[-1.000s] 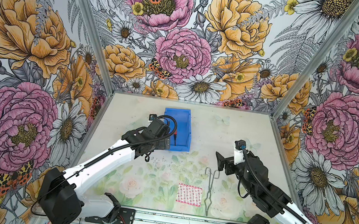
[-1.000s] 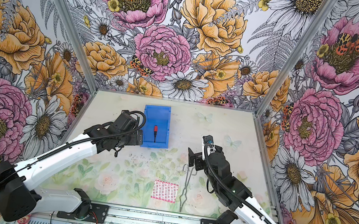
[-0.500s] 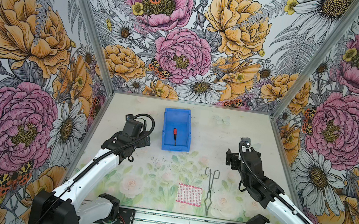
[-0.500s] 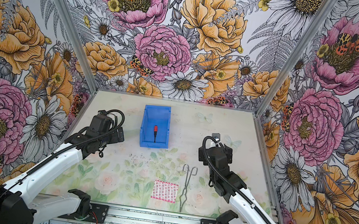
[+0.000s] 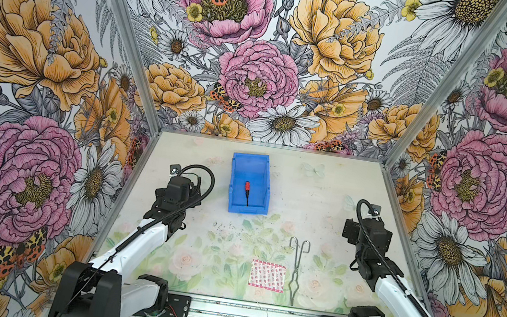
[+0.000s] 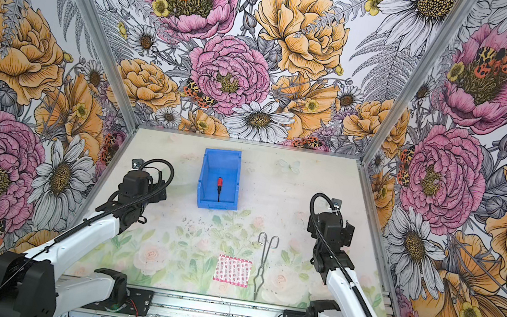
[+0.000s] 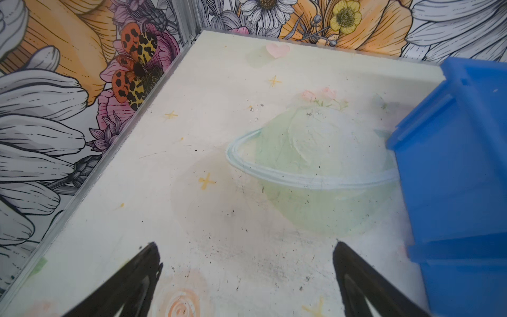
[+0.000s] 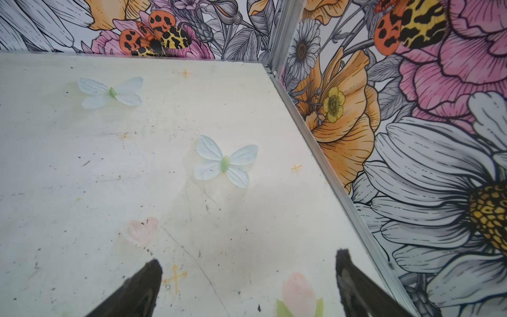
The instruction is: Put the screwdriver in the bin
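Slim red-handled, dark-shafted screwdriver (image 5: 246, 192) lay flat inside the blue rectangular plastic bin (image 5: 246, 209); left pincer (image 7: 246, 245) and right pincer (image 8: 248, 256) stood apart, empty.

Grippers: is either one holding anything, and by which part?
Nothing is held. The left gripper and right gripper are both open and empty; the screwdriver lies loose inside the bin.
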{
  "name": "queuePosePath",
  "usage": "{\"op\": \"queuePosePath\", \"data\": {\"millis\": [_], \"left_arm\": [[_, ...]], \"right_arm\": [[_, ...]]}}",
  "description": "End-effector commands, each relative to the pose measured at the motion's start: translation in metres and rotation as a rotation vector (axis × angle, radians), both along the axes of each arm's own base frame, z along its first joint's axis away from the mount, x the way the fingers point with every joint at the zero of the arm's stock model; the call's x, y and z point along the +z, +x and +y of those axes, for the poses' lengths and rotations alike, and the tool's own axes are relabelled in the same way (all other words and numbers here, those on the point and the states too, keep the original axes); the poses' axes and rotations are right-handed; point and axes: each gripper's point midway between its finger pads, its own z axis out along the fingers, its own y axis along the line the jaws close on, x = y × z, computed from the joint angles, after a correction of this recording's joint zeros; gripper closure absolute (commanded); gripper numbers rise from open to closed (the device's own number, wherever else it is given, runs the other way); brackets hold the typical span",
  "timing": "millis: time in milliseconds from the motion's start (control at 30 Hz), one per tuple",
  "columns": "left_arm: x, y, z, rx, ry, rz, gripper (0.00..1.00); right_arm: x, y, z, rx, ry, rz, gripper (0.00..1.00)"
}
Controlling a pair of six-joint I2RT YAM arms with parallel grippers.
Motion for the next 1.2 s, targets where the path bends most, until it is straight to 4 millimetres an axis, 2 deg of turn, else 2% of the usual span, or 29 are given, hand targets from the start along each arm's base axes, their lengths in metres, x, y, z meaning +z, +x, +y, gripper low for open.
{"op": "queuePosePath", "data": {"millis": [0, 167, 400, 800, 967, 1167], "left_arm": [[0.016, 0.019, -0.009, -0.095, 0.022, -0.162, 0.01], [-0.001, 0.028, -0.006, -0.117, 0.043, -0.155, 0.01], [0.006, 0.043, 0.010, -0.071, 0.020, -0.223, 0.01], [0.014, 0.055, 0.022, -0.060, 0.020, -0.297, 0.01], [0.014, 0.065, 0.014, -0.130, 0.012, -0.304, 0.01], [0.002, 0.069, 0.013, -0.144, -0.001, -0.336, 0.01]], "right_arm": [[0.004, 0.014, 0.000, 0.029, 0.048, -0.083, 0.01], [-0.008, 0.023, -0.002, 0.028, 0.078, -0.116, 0.00], [-0.005, 0.043, -0.001, 0.050, 0.089, -0.159, 0.01], [-0.007, 0.082, -0.001, 0.081, 0.098, -0.154, 0.01], [-0.006, 0.093, -0.002, 0.096, 0.110, -0.170, 0.01], [-0.004, 0.102, -0.005, 0.094, 0.128, -0.192, 0.01]]}}
